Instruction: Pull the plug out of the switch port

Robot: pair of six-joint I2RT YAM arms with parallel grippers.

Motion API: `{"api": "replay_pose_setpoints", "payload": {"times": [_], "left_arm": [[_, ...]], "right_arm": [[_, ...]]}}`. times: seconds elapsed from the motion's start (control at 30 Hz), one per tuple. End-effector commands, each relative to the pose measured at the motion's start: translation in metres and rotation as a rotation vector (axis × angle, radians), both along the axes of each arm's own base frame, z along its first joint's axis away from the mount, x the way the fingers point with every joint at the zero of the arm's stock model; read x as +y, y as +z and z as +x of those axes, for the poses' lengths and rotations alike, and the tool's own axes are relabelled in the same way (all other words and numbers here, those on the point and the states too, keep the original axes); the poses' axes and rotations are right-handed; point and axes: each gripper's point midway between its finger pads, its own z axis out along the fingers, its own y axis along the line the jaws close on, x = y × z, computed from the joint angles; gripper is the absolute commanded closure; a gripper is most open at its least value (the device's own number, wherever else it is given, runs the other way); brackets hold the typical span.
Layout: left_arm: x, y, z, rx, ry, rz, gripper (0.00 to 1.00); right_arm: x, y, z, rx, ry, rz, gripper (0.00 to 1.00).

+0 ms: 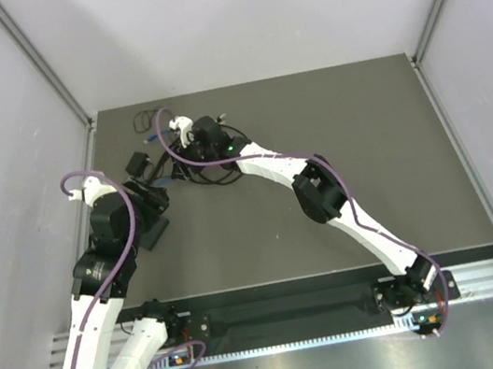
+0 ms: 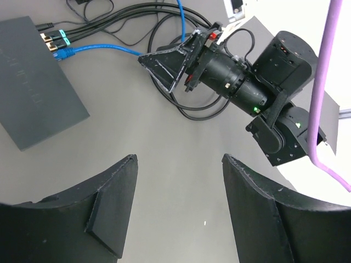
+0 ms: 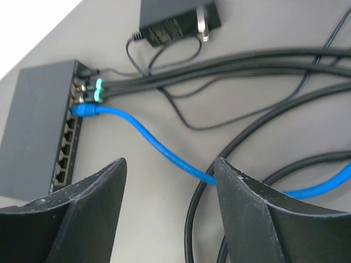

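Arms from above: my left arm (image 1: 99,266) is reaching up the left side of the dark counter (image 1: 363,146), and my right arm (image 1: 323,190) is stretching across to the far left corner, over a tangle of cables (image 1: 212,173).

Through the right wrist camera, my right gripper (image 3: 169,161) is hanging open with its fingers well apart, clamping nothing. The blue cable (image 3: 159,145) is running across beneath the gap. The blue plug (image 3: 85,109) is sitting in a switch port (image 3: 77,112) on the edge of the switch (image 3: 38,131), up and left of my fingers and untouched, next to two black plugs (image 3: 97,90). The adapter block (image 3: 175,19) is lying beyond.

Through the left wrist camera, my left gripper (image 2: 178,159) is hovering wide open over bare counter, holding nothing. The switch is lying at the upper left, well apart from it.
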Motion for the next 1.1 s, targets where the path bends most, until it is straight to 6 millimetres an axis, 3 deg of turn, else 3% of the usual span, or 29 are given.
{"api": "replay_pose_setpoints", "payload": {"times": [0.0, 0.37, 0.4, 0.43, 0.47, 0.5, 0.6, 0.67, 0.73, 0.77, 0.8, 0.87, 0.9, 0.93, 0.97, 1.0, 1.07], "left_arm": [[-0.005, 0.012, 0.005, -0.056, -0.025, -0.011, 0.32], [-0.006, 0.011, 0.007, -0.051, -0.037, 0.003, 0.31], [-0.005, 0.007, 0.008, -0.039, -0.026, 0.009, 0.31], [-0.002, 0.002, 0.011, -0.025, -0.004, 0.004, 0.31], [0.006, -0.007, 0.013, 0.001, 0.049, 0.023, 0.33], [0.016, -0.022, 0.017, 0.061, 0.119, 0.046, 0.36], [0.030, -0.047, 0.030, 0.202, 0.218, 0.118, 0.37], [0.039, -0.055, 0.030, 0.290, 0.271, 0.157, 0.39], [0.054, -0.050, 0.041, 0.317, 0.361, 0.223, 0.37], [0.064, -0.050, 0.043, 0.336, 0.397, 0.242, 0.36], [0.069, -0.052, 0.049, 0.353, 0.418, 0.256, 0.35], [0.087, -0.060, 0.054, 0.397, 0.456, 0.240, 0.33], [0.093, -0.070, 0.057, 0.440, 0.468, 0.233, 0.32], [0.093, -0.079, 0.057, 0.478, 0.460, 0.184, 0.32], [0.111, -0.085, 0.056, 0.504, 0.508, 0.152, 0.30], [0.115, -0.095, 0.058, 0.526, 0.509, 0.146, 0.28], [0.142, -0.098, 0.051, 0.550, 0.611, 0.199, 0.25]], "right_arm": [[0.009, 0.002, -0.015, -0.012, 0.051, -0.016, 0.37], [-0.003, -0.017, -0.017, 0.022, 0.031, -0.100, 0.47], [-0.008, -0.007, -0.012, 0.000, 0.005, -0.107, 0.48], [-0.016, -0.021, -0.014, 0.014, -0.010, -0.137, 0.47], [-0.020, -0.016, -0.012, 0.011, -0.028, -0.131, 0.42], [-0.025, 0.005, -0.009, 0.004, -0.050, -0.088, 0.36], [-0.028, 0.047, -0.008, 0.013, -0.047, -0.016, 0.33], [-0.034, 0.062, -0.006, 0.025, -0.059, -0.003, 0.32], [-0.037, 0.085, -0.010, 0.021, -0.044, 0.025, 0.30], [-0.040, 0.083, -0.013, 0.027, -0.042, 0.019, 0.30], [-0.041, 0.102, -0.018, 0.015, -0.030, 0.043, 0.30], [-0.048, 0.101, -0.022, 0.032, -0.033, 0.029, 0.30], [-0.054, 0.113, -0.022, 0.037, -0.047, 0.041, 0.30], [-0.061, 0.106, -0.023, 0.060, -0.052, 0.026, 0.30], [-0.071, 0.107, -0.018, 0.074, -0.068, 0.026, 0.30], [-0.079, 0.122, -0.019, 0.076, -0.068, 0.047, 0.30], [-0.102, 0.111, -0.015, 0.118, -0.098, 0.026, 0.30]]}}
